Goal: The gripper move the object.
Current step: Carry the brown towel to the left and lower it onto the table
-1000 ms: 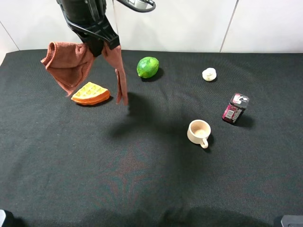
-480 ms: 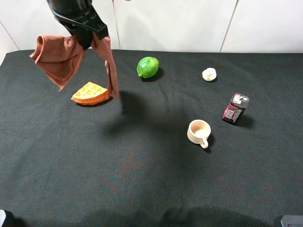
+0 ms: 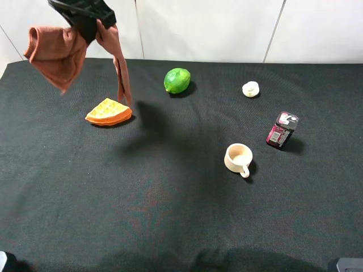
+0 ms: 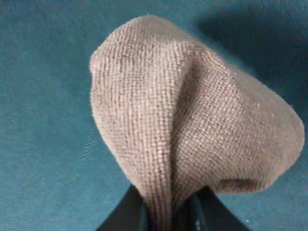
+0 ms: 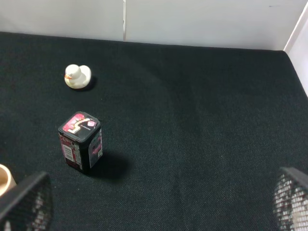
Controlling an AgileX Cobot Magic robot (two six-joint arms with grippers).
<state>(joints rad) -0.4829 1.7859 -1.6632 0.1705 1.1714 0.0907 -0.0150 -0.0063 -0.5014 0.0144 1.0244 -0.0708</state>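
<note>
High overview, two downward wrist views.

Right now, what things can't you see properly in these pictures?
- Left tool: in the high view, the top edge cuts most of it off; in the wrist view, the towel covers its tips.
- Cup: in the right wrist view, the left edge leaves only a sliver.
- Tin: label too small to read in either view.
- Right tool's fingers: the bottom corners cut them off.

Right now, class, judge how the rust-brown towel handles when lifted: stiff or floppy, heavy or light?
Probably floppy: the towel droops in loose folds from the left tool, one strip hanging low. Likely light: a single pinch carries it whole.
</note>
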